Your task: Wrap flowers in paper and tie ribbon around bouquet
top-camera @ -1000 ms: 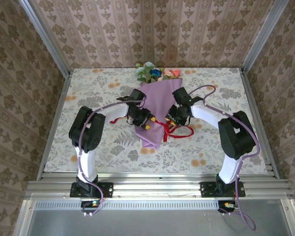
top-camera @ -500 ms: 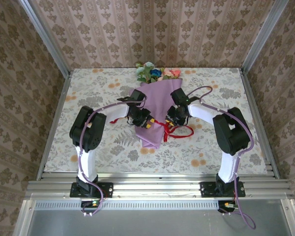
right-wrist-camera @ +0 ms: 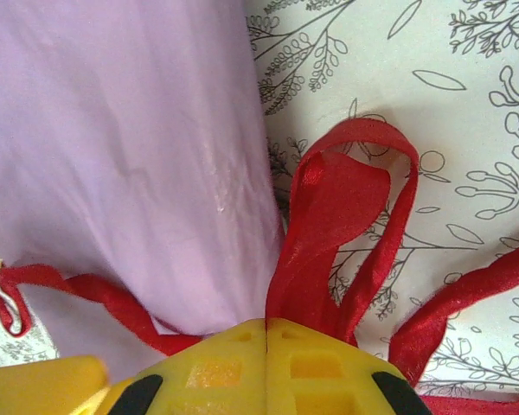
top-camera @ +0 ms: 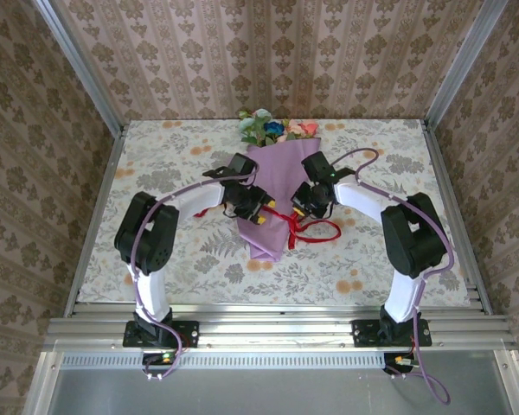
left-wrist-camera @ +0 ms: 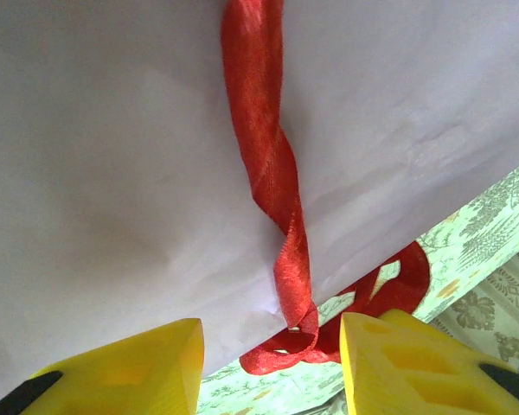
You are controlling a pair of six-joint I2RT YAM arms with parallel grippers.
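At frame ctr, bouquet (top-camera: pixel 272 173) is flanked by R gripper (right-wrist-camera: pixel 266 333), clamped shut on ribbon (right-wrist-camera: pixel 337 199), and L gripper (left-wrist-camera: pixel 271 346), jaws parted, nothing gripped.

Lilac bouquet (top-camera: pixel 268 181) flat, flowers (top-camera: pixel 272 128) at its far wide end, twisted red ribbon (left-wrist-camera: pixel 264 147) across its narrow lower half

The paper (top-camera: pixel 272 186) is plain lilac, and the ribbon (top-camera: pixel 316 226) across it is bright red. The flowers (top-camera: pixel 272 128) are pink, peach, blue and pale teal, with green leaves. The tablecloth (top-camera: pixel 173 156) is pale, printed with grey leaves and peach blossoms. The walls (top-camera: pixel 268 52) carry beige-brown damask. The left gripper (left-wrist-camera: pixel 271 346) and right gripper (right-wrist-camera: pixel 266 333) have yellow fingers.
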